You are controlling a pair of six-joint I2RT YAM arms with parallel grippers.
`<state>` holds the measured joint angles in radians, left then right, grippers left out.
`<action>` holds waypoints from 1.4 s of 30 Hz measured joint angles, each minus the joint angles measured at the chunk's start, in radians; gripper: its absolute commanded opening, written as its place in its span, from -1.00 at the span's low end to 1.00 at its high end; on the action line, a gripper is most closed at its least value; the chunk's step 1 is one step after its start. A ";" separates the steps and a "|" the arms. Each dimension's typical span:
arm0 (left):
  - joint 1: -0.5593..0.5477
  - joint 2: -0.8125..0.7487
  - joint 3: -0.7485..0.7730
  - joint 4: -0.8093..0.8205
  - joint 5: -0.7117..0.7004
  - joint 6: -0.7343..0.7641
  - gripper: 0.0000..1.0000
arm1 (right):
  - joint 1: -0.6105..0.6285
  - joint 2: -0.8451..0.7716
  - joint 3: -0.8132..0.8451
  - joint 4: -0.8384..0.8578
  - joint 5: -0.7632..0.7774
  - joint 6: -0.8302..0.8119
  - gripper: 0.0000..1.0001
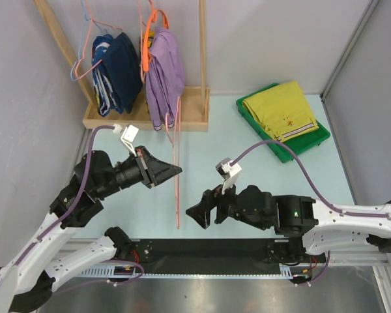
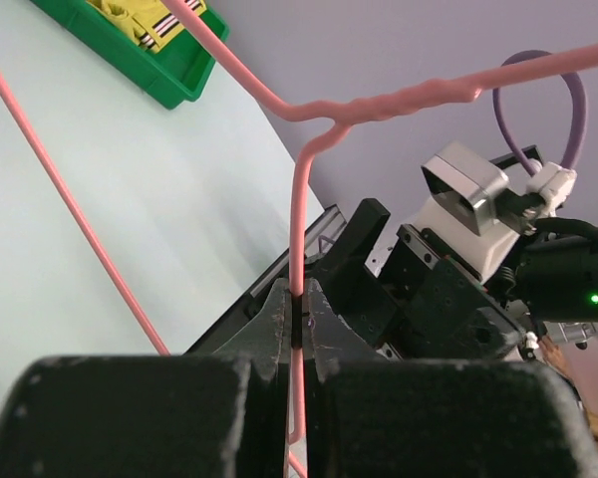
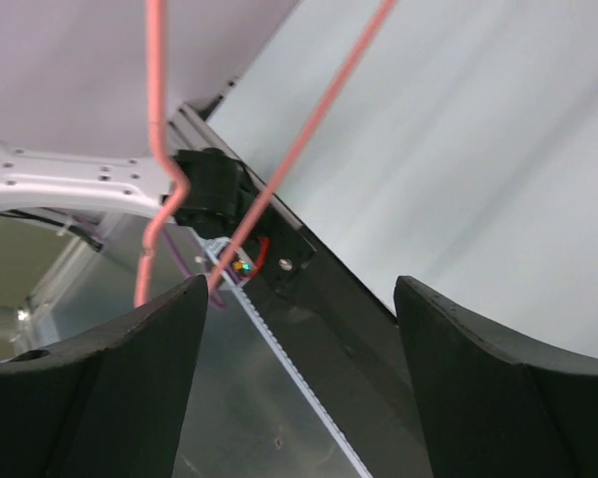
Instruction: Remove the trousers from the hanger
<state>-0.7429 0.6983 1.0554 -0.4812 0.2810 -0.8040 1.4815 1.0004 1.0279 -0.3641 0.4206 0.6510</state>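
The mustard-yellow trousers [image 1: 281, 109] lie folded in a green tray [image 1: 312, 145] at the back right, apart from the hanger; they also show in the left wrist view [image 2: 145, 15]. The thin pale-pink wire hanger [image 1: 176, 195] is bare and stands edge-on between the two arms. My left gripper [image 1: 174, 171] is shut on its wire [image 2: 297, 239], with the wire pinched between the jaws. My right gripper [image 1: 197, 212] is open and empty just right of the hanger's lower end. In the right wrist view the hanger's wires [image 3: 299, 144] pass ahead of the open fingers [image 3: 169, 339].
A wooden rack [image 1: 146, 117] at the back left carries navy garments [image 1: 117, 72], a lilac garment [image 1: 164, 75], an orange hanger [image 1: 147, 45] and a light-blue hanger [image 1: 85, 39]. A black rail [image 1: 208, 251] runs along the near edge. Grey walls stand left and right.
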 measured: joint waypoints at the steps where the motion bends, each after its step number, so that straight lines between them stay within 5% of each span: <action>1: 0.000 -0.002 0.004 0.000 -0.002 0.000 -1.00 | 0.005 -0.003 0.000 0.018 -0.006 -0.004 0.65; 14: 0.000 -0.010 0.016 -0.005 -0.008 -0.007 -1.00 | -0.060 0.085 0.001 0.285 -0.124 -0.079 0.20; 25: 0.003 -0.016 0.016 -0.006 -0.009 -0.010 -1.00 | -0.105 0.118 0.000 0.492 -0.227 -0.082 0.15; 37: 0.003 -0.016 0.016 0.000 -0.003 -0.035 -1.00 | -0.109 0.161 0.000 0.585 -0.254 -0.049 -0.21; 40: 0.003 -0.016 0.016 0.000 -0.003 -0.036 -1.00 | -0.109 0.177 -0.002 0.586 -0.253 -0.038 -0.55; 41: 0.003 -0.016 0.016 0.000 -0.003 -0.036 -0.99 | -0.109 0.178 -0.004 0.588 -0.253 -0.039 -0.98; 42: 0.003 -0.016 0.016 0.000 -0.002 -0.036 -1.00 | -0.109 0.179 -0.008 0.591 -0.252 -0.031 -1.00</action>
<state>-0.7399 0.6823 1.0714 -0.4808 0.2787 -0.8402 1.3724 1.1790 1.0199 0.2272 0.1684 0.6201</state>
